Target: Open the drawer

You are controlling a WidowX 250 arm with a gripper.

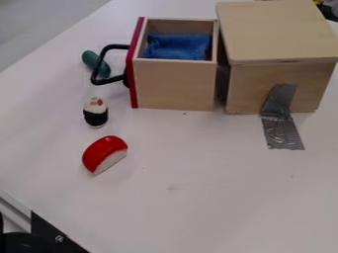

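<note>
Standing open, the drawer [175,85], blue cloth [178,47] inside; gripper's state impossible to tell.

The red-fronted wooden drawer [175,84] stands open beside its cabinet [277,32].

Smooth pale wood, soft cloth and creased silvery tape on a smooth white surface.
The drawer [176,85] and the box [278,30] to its right are bare, lightly grained wood with a matt finish; the red front panel [135,66] looks smooth. The black handle [115,46] is smooth, whether metal or plastic cannot be told. Rumpled blue cloth [177,47] looks soft and matt. The grey tape [284,134] has a wrinkled sheen. At left, the nearer red piece [104,149] is glossy on top. The tabletop [198,183] is low-sheen.
</note>
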